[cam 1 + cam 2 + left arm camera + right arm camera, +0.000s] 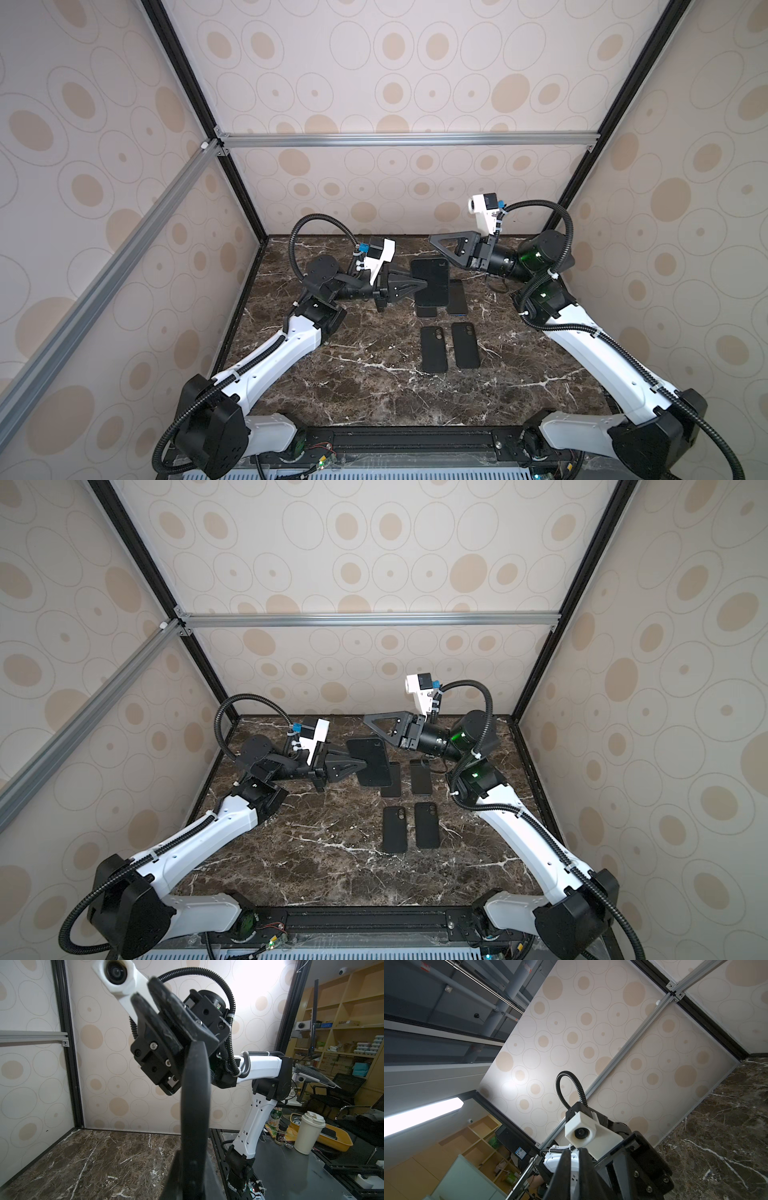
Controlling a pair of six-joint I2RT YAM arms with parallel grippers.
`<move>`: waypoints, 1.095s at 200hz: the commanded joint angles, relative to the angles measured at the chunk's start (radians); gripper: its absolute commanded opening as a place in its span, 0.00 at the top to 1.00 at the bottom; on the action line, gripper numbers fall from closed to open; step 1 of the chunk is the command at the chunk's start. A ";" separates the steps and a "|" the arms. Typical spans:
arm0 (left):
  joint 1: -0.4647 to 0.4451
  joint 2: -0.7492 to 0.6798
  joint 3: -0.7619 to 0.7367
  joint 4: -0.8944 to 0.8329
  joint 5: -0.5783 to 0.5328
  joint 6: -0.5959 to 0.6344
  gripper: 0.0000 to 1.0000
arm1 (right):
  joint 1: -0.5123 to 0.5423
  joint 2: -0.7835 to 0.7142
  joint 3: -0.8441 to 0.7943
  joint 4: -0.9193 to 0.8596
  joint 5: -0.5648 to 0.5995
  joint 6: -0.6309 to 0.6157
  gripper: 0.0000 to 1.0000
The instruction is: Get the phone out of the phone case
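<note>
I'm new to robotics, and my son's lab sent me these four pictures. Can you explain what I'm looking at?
These are two robot arms standing at the near edge of a marble table. Each ends in an end effector, a two-fingered clamp. Two pictures come from one camera pair overhead, so they look nearly alike. The other two come from small cameras on the arms' wrists.

In both top views the left end effector is clamped on a black phone, lifted off the table. I cannot tell whether its case is on. The right end effector hovers close by, holding nothing.

Four more black slabs, phones or empty cases, lie on the table: a front pair and a back pair.
</note>
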 commanded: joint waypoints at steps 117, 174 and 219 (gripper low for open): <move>-0.003 -0.018 0.009 0.305 -0.163 -0.204 1.00 | -0.025 -0.071 -0.010 -0.102 0.064 -0.318 0.62; -0.003 -0.023 0.014 0.310 -0.194 -0.246 1.00 | -0.026 -0.080 -0.040 -0.076 0.038 -0.351 0.54; -0.003 -0.020 0.007 0.279 -0.184 -0.240 1.00 | -0.023 -0.038 0.019 -0.008 0.017 -0.319 0.52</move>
